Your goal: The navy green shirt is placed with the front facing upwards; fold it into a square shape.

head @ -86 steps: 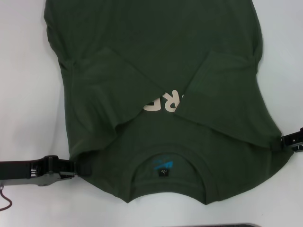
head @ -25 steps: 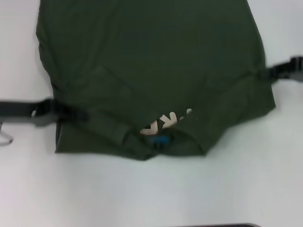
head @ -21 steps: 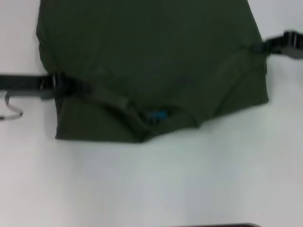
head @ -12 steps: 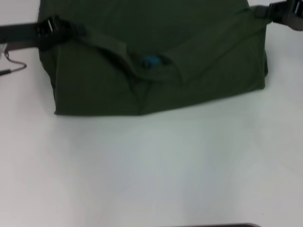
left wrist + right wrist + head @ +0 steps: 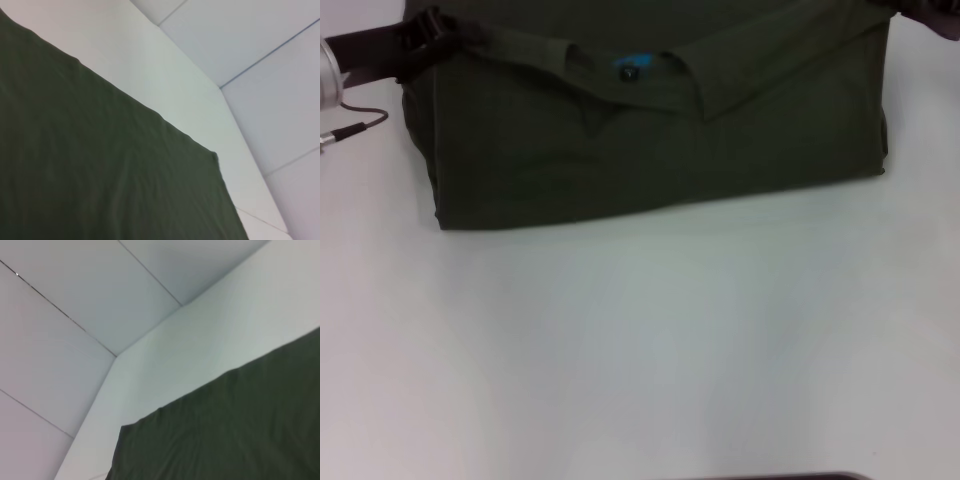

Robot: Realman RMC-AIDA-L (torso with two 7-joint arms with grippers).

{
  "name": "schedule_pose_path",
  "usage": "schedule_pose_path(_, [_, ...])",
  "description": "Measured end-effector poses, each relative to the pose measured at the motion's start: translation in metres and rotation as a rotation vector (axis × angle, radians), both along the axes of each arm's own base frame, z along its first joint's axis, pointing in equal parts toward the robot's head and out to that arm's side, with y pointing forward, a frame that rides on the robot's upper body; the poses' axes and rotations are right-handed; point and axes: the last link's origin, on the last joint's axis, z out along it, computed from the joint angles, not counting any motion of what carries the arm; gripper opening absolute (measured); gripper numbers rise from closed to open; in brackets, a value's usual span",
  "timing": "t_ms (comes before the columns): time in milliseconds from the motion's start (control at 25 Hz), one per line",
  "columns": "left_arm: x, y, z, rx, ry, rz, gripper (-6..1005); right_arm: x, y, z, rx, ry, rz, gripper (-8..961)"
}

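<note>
navy green shirt [image 5: 660,140] folded over, left gripper [image 5: 455,30] pinching collar edge

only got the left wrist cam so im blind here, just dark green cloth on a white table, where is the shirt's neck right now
observer: The head view shows the ribbed crew neck of the dark olive-green cotton shirt lying on the far part of the folded cloth, with its blue inner label showing.
operator: is my left gripper on it
observer: Yes. The left gripper is shut on the shirt at the far left corner, and a taut band of cloth runs from it to the neck.
operator: and the right one
observer: The right gripper is at the far right corner, mostly cut off by the picture's edge.
</note>
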Motion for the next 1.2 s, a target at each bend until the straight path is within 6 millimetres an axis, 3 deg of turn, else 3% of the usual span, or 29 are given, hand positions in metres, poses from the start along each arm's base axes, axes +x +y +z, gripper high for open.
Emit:
schedule_pose_path(360, [-0.004, 0.007, -0.012, 0.088, 0.034, -0.005, 32, 0.008, 0.009, -0.023, 0.048, -0.060, -0.039, 41])
schedule_pose_path(840, [0.010, 0.020, -0.021, 0.140, 0.058, -0.024, 33, -0.015, 0.034, -0.033, 0.101, -0.118, 0.002, 42])
schedule_pose_path(1200, [0.003, 0.020, -0.023, 0.155, 0.106, -0.019, 34, -0.010, 0.034, -0.046, 0.089, -0.149, -0.035, 41])
